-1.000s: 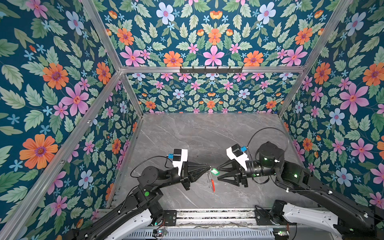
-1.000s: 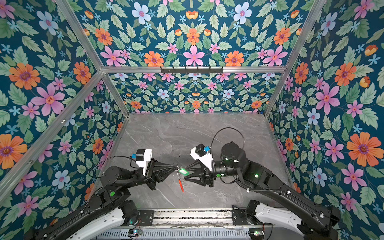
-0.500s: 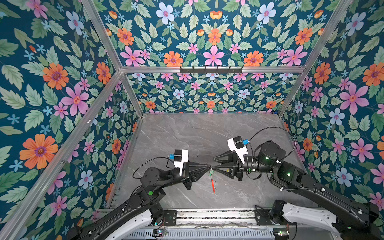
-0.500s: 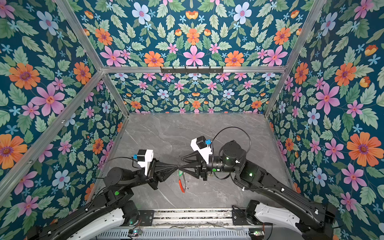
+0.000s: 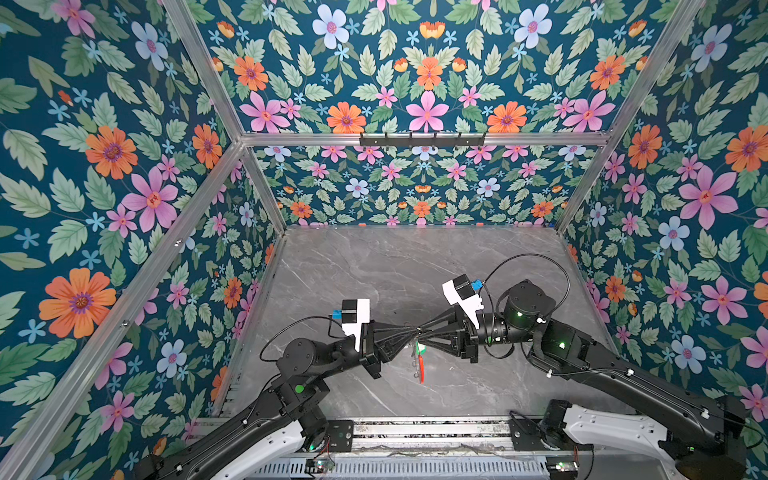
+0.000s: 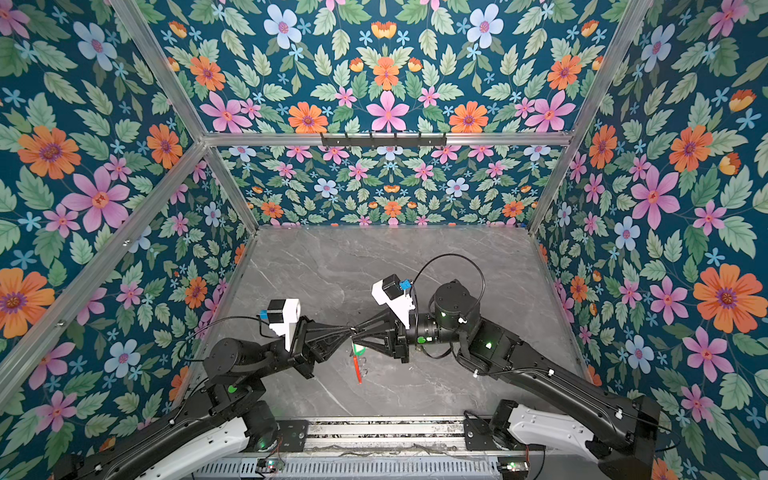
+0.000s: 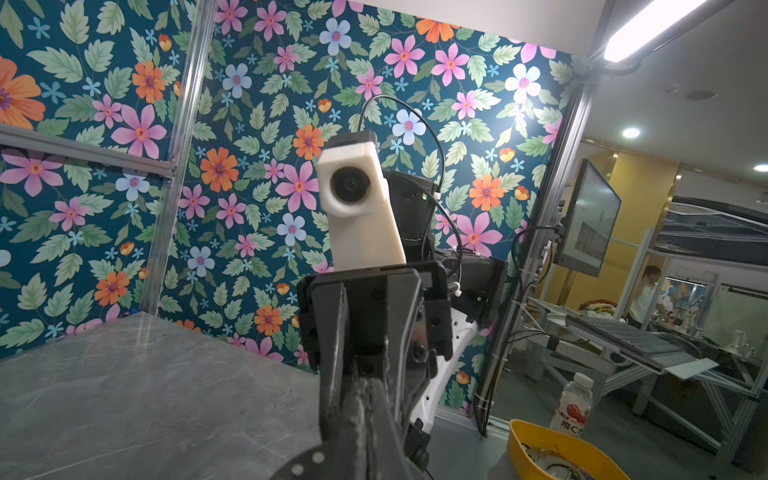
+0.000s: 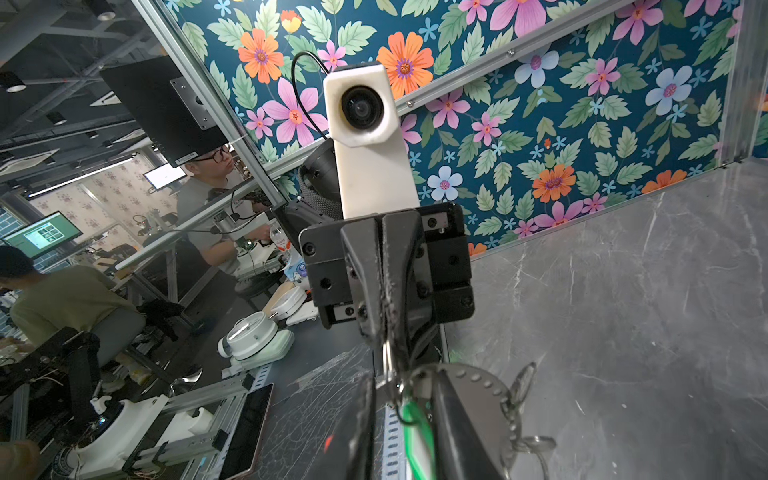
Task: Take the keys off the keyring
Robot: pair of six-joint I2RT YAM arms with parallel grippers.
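Two black robot arms are meeting tip to tip above the near middle of the grey marble counter (image 5: 374,270), inside a booth of flowered walls. The left pincer (image 5: 412,331) is reaching in from the left with its jaws pressed together on the thin wire of the keyring (image 5: 421,366). The ring is hanging below the meeting point in both top views, with its red segment pointing down toward the near edge. Its lower end is hanging well clear of the counter. The right pincer (image 5: 423,336) is coming in from the right, its jaws standing narrowly apart around the green-tagged key (image 8: 415,432). Whether they are actually pinching it cannot be told. Small silver loops (image 8: 536,444) are dangling from the ring's rim just beside the right pincer.
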